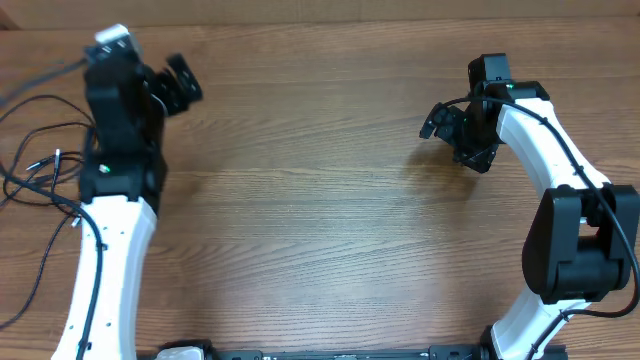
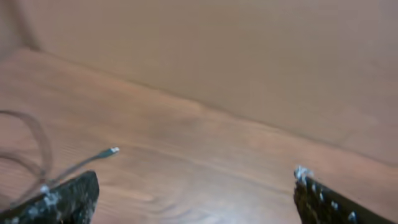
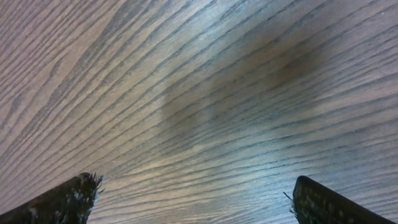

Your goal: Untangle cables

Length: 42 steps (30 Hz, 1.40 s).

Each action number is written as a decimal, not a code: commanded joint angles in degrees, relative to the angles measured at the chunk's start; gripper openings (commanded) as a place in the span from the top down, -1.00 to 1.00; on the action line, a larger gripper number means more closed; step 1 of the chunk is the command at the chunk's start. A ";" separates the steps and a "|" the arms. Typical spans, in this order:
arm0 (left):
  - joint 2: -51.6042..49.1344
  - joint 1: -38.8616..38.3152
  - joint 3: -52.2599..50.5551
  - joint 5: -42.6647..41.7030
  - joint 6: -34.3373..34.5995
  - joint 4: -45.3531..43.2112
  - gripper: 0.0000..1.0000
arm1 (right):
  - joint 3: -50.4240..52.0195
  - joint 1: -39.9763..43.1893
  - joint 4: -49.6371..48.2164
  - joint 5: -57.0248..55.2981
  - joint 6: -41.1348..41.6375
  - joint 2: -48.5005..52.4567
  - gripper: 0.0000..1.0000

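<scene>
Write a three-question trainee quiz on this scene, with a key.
1. True or false: the right gripper is holding a cable.
2. Where do the cables lie?
A) on the outer side of the left arm
B) midway between the two grippers
C) beneath the right gripper
3. Fill in: the left gripper has its jaws ____.
Key: 1 false; 2 A; 3 open.
</scene>
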<state>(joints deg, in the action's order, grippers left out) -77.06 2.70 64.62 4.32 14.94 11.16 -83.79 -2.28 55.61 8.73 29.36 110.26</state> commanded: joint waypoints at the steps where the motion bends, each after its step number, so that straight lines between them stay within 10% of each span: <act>1: 3.61 -0.07 -9.40 -7.78 -2.71 -6.64 -0.98 | -0.55 0.00 -0.07 -0.33 -0.09 0.07 -1.00; 19: 18.29 -0.11 -53.66 -8.22 4.83 -37.35 -0.99 | -0.55 0.00 -0.07 -0.33 -0.09 0.07 -1.00; 30: 26.51 -0.11 -64.11 -8.20 5.92 -36.20 -0.99 | -0.55 0.00 -0.07 -0.33 -0.09 0.07 -1.00; 42: 49.07 -0.15 -64.32 -2.32 6.05 -8.63 -0.99 | -0.55 0.00 -0.07 -0.33 -0.09 0.07 -1.00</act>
<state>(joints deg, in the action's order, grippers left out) -34.04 2.70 0.47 -1.30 20.45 -1.52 -83.79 -2.28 55.59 8.75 29.36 110.26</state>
